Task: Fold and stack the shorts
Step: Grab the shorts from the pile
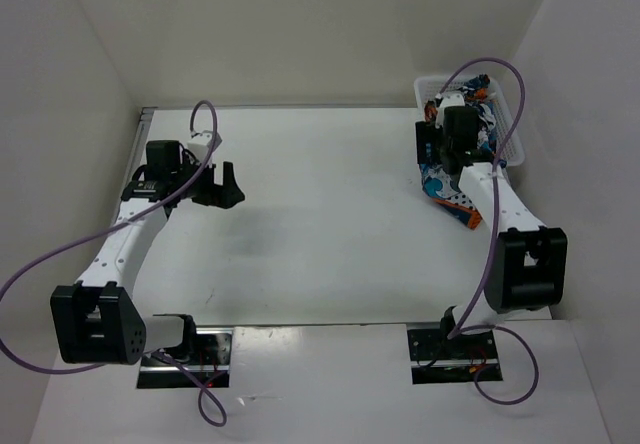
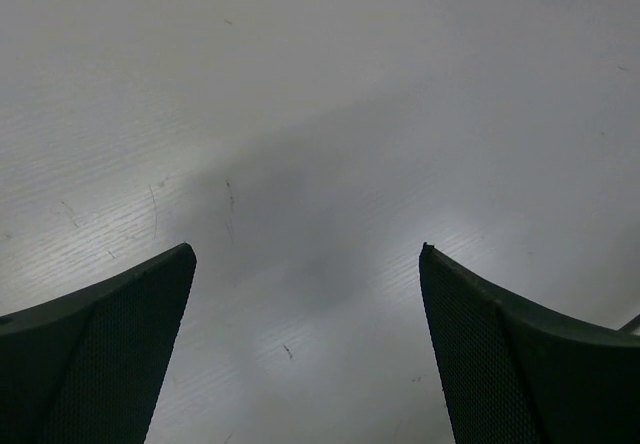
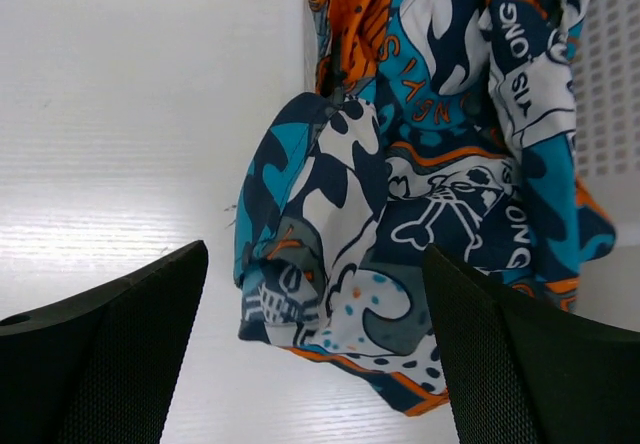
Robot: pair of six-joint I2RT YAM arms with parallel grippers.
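The printed shorts (image 1: pixel 452 192) hang out of the white mesh basket (image 1: pixel 515 124) at the back right and spill onto the table. In the right wrist view the shorts (image 3: pixel 420 224) lie bunched, blue, teal, orange and white with skull motifs. My right gripper (image 1: pixel 432 146) hovers over them, open, its fingers (image 3: pixel 110 354) wide apart and holding nothing. My left gripper (image 1: pixel 228 186) is open and empty over bare table at the left; its fingertips (image 2: pixel 120 344) show only white tabletop between them.
White walls close in the table on the left, back and right. The basket wall (image 3: pixel 610 74) stands right of the shorts. Purple cables loop from both arms. The arm bases sit at the near edge.
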